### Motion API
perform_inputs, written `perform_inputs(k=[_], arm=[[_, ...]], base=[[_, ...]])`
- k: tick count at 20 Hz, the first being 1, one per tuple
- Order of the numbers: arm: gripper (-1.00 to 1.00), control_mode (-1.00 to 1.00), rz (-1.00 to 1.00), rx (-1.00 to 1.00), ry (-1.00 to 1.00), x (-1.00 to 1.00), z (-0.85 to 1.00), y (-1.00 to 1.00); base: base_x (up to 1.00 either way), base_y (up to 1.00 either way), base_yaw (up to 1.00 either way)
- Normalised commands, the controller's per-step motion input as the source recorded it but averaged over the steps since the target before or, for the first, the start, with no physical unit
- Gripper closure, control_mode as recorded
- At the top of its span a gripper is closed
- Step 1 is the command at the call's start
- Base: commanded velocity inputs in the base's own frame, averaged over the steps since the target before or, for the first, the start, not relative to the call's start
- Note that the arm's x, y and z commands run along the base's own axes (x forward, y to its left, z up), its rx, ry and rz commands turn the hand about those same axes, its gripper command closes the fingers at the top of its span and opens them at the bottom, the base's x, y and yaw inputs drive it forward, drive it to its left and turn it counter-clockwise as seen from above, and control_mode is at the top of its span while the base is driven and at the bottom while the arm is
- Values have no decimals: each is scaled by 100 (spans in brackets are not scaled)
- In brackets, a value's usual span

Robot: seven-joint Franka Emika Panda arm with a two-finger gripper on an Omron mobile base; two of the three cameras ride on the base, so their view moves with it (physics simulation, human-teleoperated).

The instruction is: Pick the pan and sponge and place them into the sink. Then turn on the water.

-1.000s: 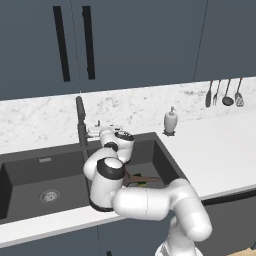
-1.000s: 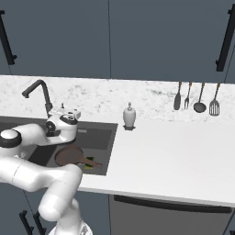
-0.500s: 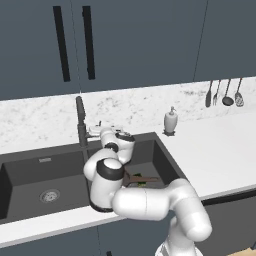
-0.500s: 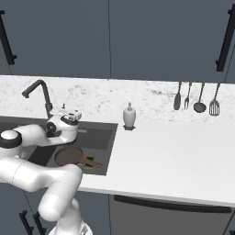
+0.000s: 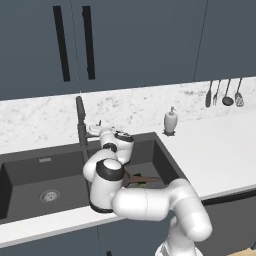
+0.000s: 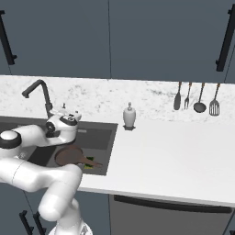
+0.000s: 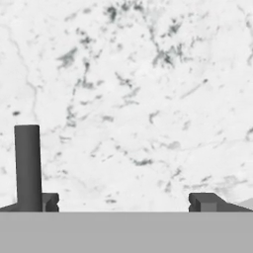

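A: How's the light?

B: Even and flat, bright all over, no clear source. The white countertop point(image 6: 174, 156) shows no glare, and the marble wall point(image 7: 138, 89) reads crisp.

A: Any shadows?

B: Soft ones only. The sink point(image 5: 30, 170) basins are the dimmest parts, and the cabinets point(image 5: 140, 45) stay a dull dark blue.

A: Sharpness?

B: Slightly soft, rendered look in both base views; no edge distortion.
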Motion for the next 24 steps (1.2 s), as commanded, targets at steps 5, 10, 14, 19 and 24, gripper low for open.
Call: perform_inputs(k=[5, 10, 14, 19, 24], arm=[[-100, -100, -5, 8, 7, 0, 0, -100], [-100, -100, -1, 4, 8, 26, 0, -100], [-100, -100, 0, 11, 3, 20, -14, -100], [-100, -100, 0, 11, 3, 8, -27, -100], [-100, -100, 0, 12, 2, 0, -18, -100]], base=[[0, 0, 0], [0, 0, 0], [0, 0, 0], [0, 0, 0], [0, 0, 0]])
